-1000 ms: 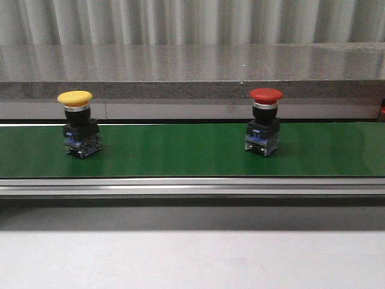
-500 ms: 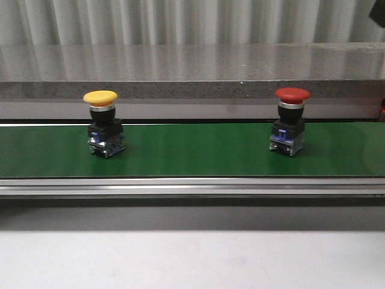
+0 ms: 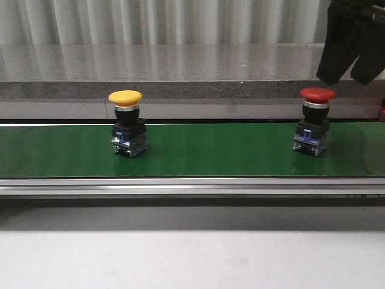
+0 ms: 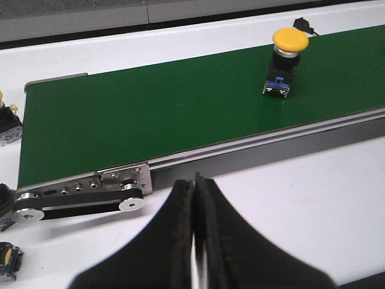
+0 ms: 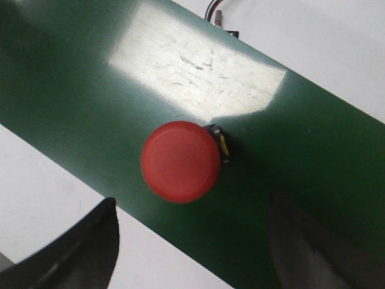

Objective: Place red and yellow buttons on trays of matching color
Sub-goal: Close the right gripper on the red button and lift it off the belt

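Red button (image 3: pixel 317 94) on green belt (image 3: pixel 210 150) beneath spread right pincer (image 3: pixel 352 57).

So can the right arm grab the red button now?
Probably yes. The right gripper hangs open above the red button, its fingers spread on either side in the wrist view, with nothing between them and the button.

The right pincer (image 3: pixel 347 75) hangs with fingers spread wide; the left pincer (image 4: pixel 195 232) is pressed closed.
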